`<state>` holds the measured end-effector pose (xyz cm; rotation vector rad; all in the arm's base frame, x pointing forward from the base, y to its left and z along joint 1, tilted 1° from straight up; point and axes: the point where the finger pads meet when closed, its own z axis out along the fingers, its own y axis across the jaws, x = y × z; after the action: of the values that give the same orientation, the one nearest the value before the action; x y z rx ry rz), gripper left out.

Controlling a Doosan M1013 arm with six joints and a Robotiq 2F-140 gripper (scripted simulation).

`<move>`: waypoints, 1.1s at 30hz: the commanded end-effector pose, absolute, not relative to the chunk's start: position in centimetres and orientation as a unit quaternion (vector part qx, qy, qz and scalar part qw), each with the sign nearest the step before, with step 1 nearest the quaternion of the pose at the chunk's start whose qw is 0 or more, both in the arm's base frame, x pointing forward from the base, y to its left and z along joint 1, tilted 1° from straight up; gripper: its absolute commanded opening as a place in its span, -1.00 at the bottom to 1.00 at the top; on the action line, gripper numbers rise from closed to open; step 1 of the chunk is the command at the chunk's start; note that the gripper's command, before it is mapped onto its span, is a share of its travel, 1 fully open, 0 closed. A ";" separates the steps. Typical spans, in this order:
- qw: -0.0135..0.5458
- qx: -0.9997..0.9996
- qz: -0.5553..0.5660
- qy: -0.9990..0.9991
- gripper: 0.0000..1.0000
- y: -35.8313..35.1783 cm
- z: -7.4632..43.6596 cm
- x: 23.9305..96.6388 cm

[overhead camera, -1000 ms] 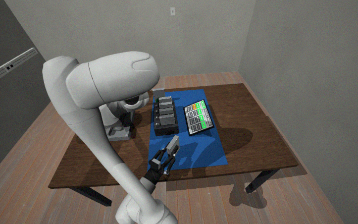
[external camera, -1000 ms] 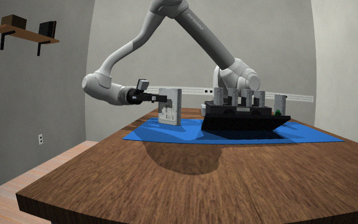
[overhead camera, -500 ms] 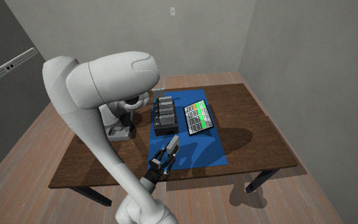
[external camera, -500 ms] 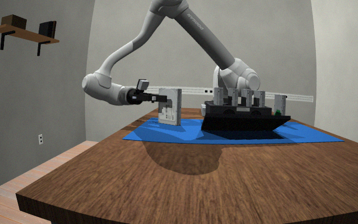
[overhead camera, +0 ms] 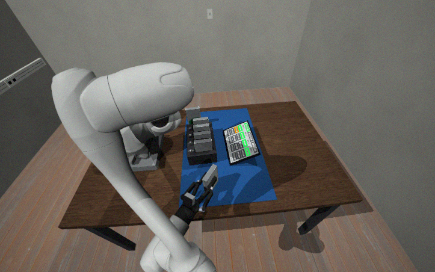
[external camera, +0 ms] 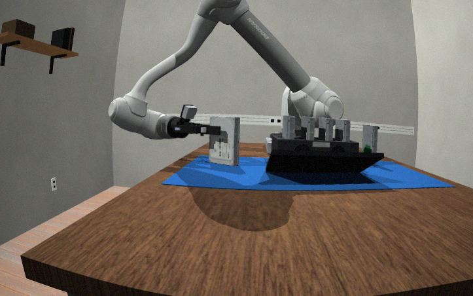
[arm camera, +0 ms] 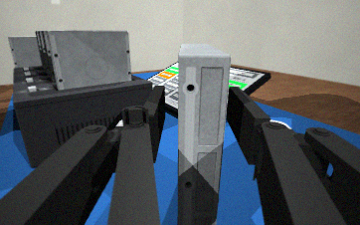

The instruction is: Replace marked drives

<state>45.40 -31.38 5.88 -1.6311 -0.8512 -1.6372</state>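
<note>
A grey drive [overhead camera: 209, 175] stands on edge on the blue mat [overhead camera: 227, 175], in front of the dock. My gripper [overhead camera: 204, 189] reaches it level from the table's near edge, with a finger on each side of its near end. In the wrist view the drive [arm camera: 203, 129] sits between the fingers, with a strip of mat showing at the left finger. The right finger is at the drive's edge. The black dock [overhead camera: 201, 143] holds several upright drives. A second loose drive [overhead camera: 192, 114] stands behind the dock. The screen [overhead camera: 241, 142] shows one orange cell and several green ones.
The arm's base [overhead camera: 144, 148] stands on the table left of the mat. The dock [external camera: 318, 156] sits flat on the mat in the exterior view, with the loose drive [external camera: 369, 137] at its right end. A wall shelf [external camera: 29, 40] hangs far left.
</note>
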 end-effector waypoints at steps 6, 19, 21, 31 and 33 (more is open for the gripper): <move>0.333 -0.624 -0.627 -0.326 -0.20 -31.5 5.9 45.3; 0.333 -0.624 -0.627 -0.326 -0.20 -32.7 5.9 44.5; 0.333 -0.624 -0.627 -0.326 -0.20 -33.0 5.9 44.3; 0.333 -0.624 -0.627 -0.326 -0.20 -34.7 5.9 43.2; 0.333 -0.624 -0.627 -0.326 -0.20 -35.1 5.9 42.9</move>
<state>43.24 -34.52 5.85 -1.6311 -0.8512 -1.6372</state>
